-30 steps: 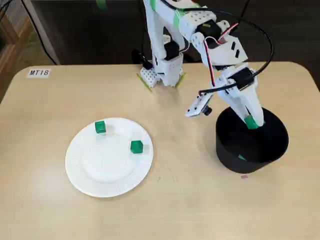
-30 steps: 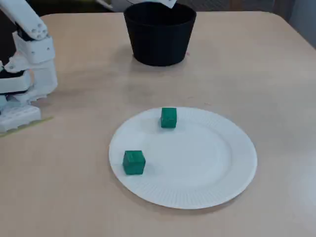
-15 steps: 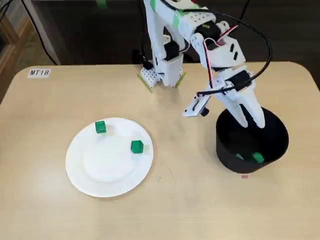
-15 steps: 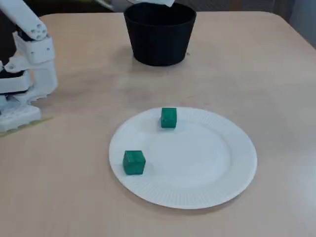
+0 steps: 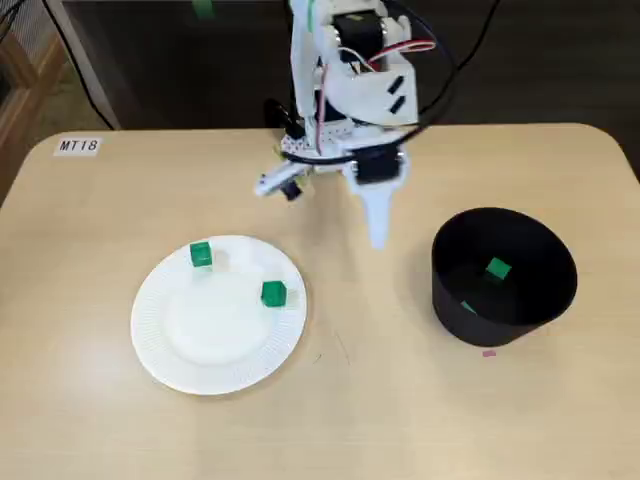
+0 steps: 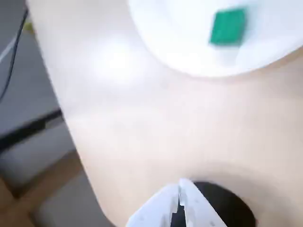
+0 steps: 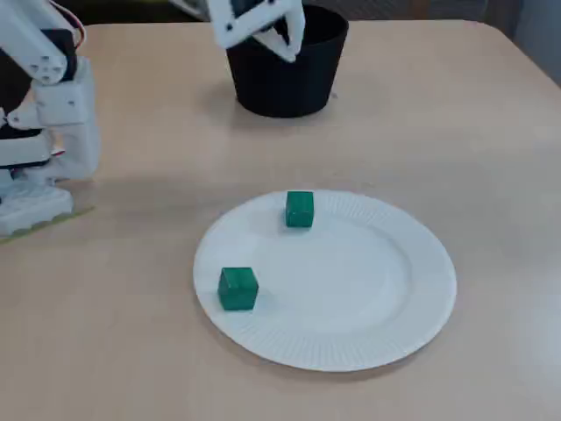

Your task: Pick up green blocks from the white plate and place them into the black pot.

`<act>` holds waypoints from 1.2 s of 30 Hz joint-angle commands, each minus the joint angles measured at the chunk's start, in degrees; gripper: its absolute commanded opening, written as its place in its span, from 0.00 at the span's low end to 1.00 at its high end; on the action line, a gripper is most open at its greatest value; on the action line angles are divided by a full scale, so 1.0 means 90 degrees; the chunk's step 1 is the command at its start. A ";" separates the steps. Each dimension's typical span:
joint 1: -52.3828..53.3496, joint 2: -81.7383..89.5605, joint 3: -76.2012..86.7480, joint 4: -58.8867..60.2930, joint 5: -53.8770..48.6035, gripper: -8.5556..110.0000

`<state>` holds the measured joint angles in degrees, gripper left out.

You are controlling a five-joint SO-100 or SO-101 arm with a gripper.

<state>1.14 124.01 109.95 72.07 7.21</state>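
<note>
Gripper (image 5: pixel 378 238) points tips-down over bare table between the white paper plate (image 5: pixel 150 340) and the black pot (image 5: pixel 500 325), clear of both. In the wrist view its fingers meet in a thin seam, so it is closed with nothing held. Two green blocks lie in the pot: one (image 5: pixel 497 268) in plain sight, the other (image 5: pixel 466 306) only a sliver by the wall. Two more wait on the plate, the nearer block (image 5: pixel 272 293) by the pot-side rim and the far block (image 5: pixel 200 254) at the rim toward the base. Step in hand looks like the reach for the next pick. Best target is probably the nearer block. Spread the jaws wide before going down, square them to its flat faces, drop straight so the tips straddle it, and stay off the rim, since the light plate could slide. Arm leans forward from its base (image 5: pixel 325 150) at the table's back edge, upper links folded high, wrist bent downward.
</note>
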 commanded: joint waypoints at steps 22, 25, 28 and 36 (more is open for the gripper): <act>0.4043 -0.3516 -0.2119 0.2109 0.2012 0.22; 0.4033 -0.3516 -0.2139 0.2119 0.1934 0.26; 0.4062 -0.3623 -0.2139 0.2100 0.1875 0.28; 0.4326 -0.4160 -0.2139 0.1680 0.1426 0.30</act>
<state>39.46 86.75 93.16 88.68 21.27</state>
